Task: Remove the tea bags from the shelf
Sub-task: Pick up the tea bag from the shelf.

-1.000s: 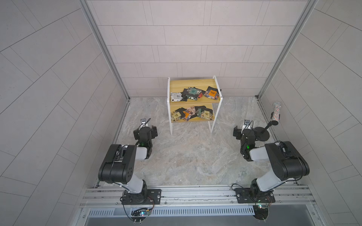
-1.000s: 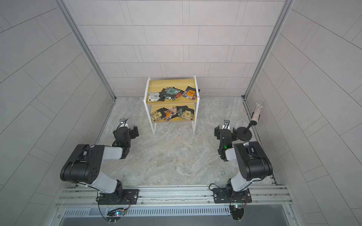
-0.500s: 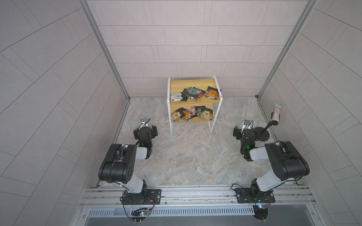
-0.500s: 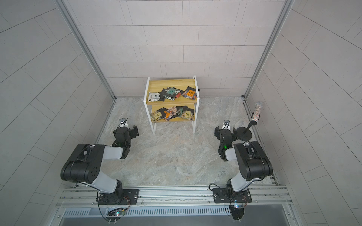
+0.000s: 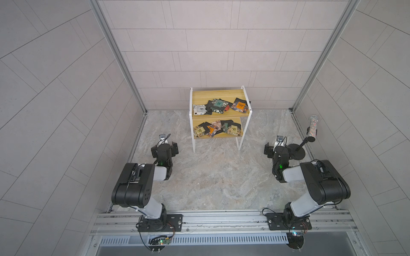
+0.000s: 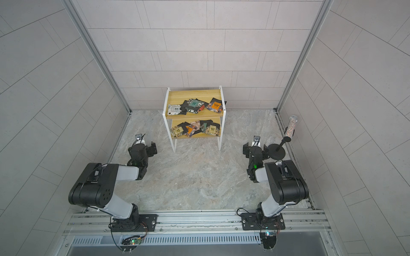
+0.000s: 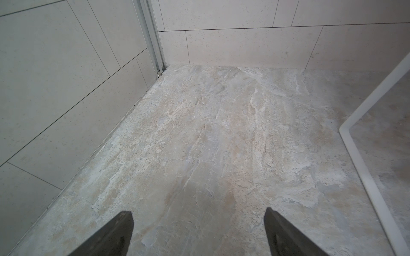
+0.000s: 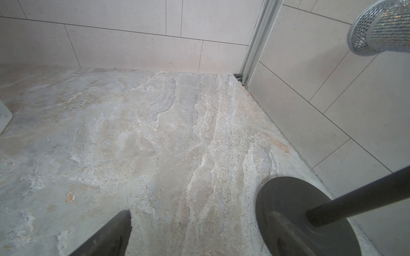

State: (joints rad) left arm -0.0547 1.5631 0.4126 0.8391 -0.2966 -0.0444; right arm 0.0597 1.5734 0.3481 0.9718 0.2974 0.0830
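Note:
The shelf (image 5: 213,94) (image 6: 193,94), yellowish boards on a white frame, stands against the back wall. Several tea bags lie on its upper board, among them a teal-labelled one (image 5: 218,104) and an orange-labelled one (image 5: 240,106). More tea bags (image 5: 233,128) (image 6: 190,130) overlap on the lower board. My left gripper (image 5: 164,148) (image 7: 198,212) is open, low over the floor, in front of the shelf and to its left. My right gripper (image 5: 278,149) (image 8: 199,212) is open too, in front and to the right. Both hold nothing.
A black stand (image 5: 296,151) (image 8: 295,212) with a tilted glittery cylinder (image 5: 312,128) (image 8: 381,28) stands right beside my right gripper. The shelf's white leg (image 7: 366,177) runs close by my left gripper. Tiled walls close in three sides.

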